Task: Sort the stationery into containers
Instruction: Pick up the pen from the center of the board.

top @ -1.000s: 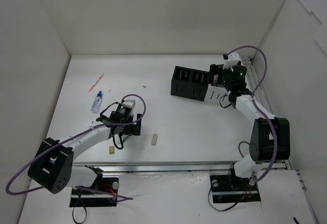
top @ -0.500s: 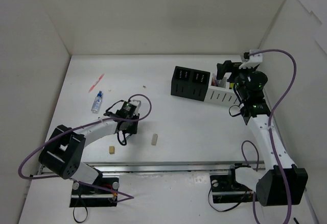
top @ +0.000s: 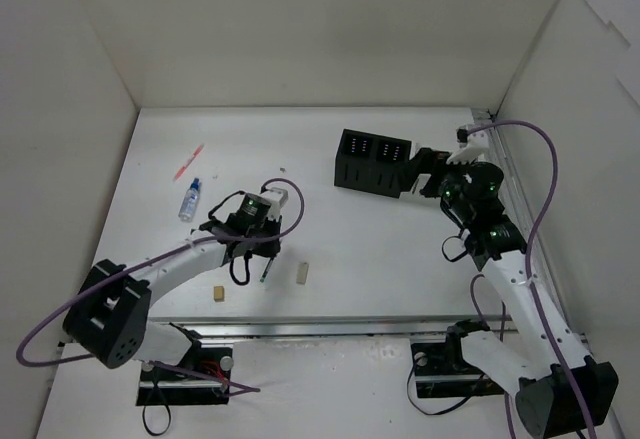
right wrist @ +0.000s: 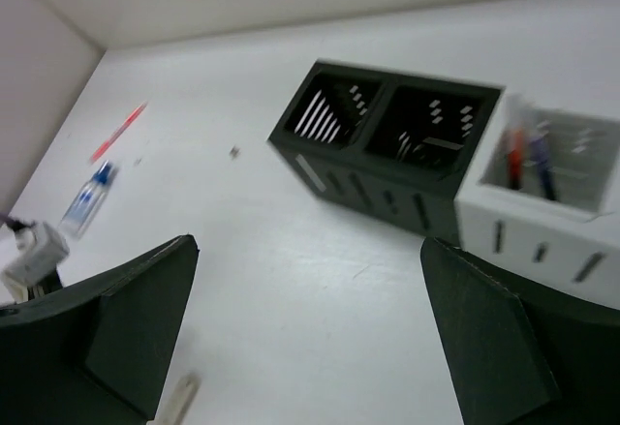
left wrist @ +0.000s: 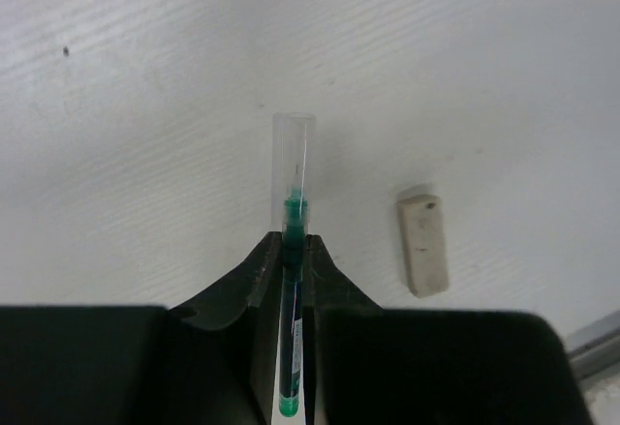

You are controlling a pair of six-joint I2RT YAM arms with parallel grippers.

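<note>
My left gripper [left wrist: 294, 247] is shut on a thin green pen [left wrist: 292, 289] with a clear cap [left wrist: 293, 154], its tip pointing down at the table. In the top view this gripper [top: 262, 257] hangs at the left centre. A beige eraser [left wrist: 422, 244] lies just right of it, and another eraser [top: 216, 294] lies nearer the front. A pink pen [top: 187, 163] and a small blue-capped bottle [top: 189, 200] lie at the far left. My right gripper [right wrist: 310, 338] is open and holds nothing, above the table beside the black two-compartment container [right wrist: 387, 144] and the white container [right wrist: 542, 202], which holds pens.
White walls enclose the table on three sides. A metal rail runs along the front edge [top: 380, 327]. A tiny dark speck [top: 282, 170] lies left of the black box. The right arm's purple cable [top: 545, 189] loops near the right wall.
My left gripper has shut on the green pen and lifted it slightly. The right arm has pulled back from over the white container, still open.
</note>
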